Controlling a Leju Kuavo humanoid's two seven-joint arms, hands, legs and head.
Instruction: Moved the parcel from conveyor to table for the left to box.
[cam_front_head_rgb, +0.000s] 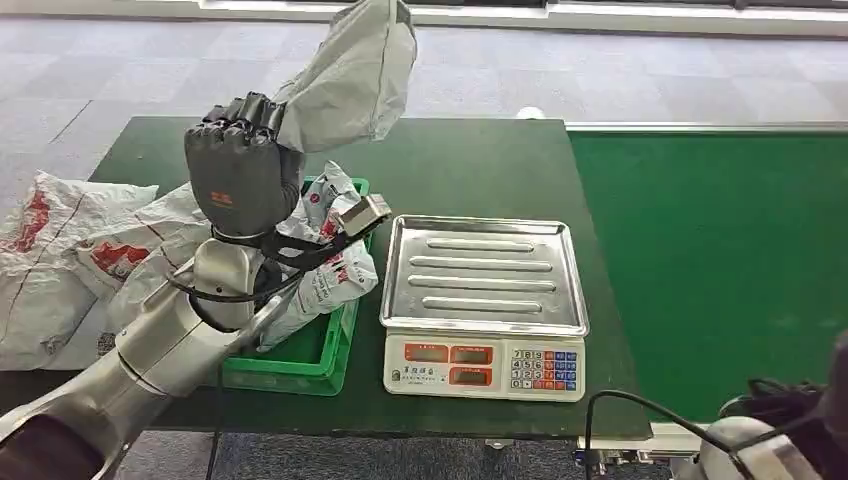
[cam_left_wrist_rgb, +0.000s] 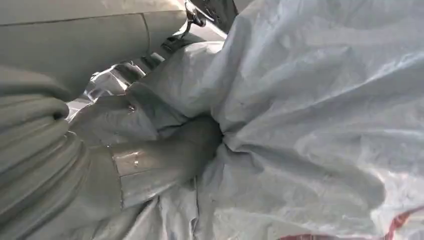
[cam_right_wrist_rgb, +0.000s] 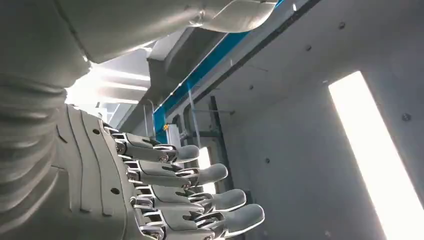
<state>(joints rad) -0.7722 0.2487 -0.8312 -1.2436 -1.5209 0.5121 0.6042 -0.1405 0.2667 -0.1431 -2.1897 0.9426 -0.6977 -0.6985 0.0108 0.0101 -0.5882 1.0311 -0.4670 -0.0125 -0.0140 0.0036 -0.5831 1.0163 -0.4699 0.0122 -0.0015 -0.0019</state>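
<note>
My left hand is raised above the table's left part and grips a grey plastic parcel, which sticks up from its fingers. In the left wrist view the thumb presses into the crumpled grey parcel. Below that hand stands a green box with red-and-white parcels in it. My right hand has its fingers spread and holds nothing; its arm sits at the lower right, beside the conveyor.
A scale with a steel tray stands mid-table on the dark green table. The green conveyor runs on the right. More red-and-white parcels lie at the table's left edge. A black cable curls by the scale.
</note>
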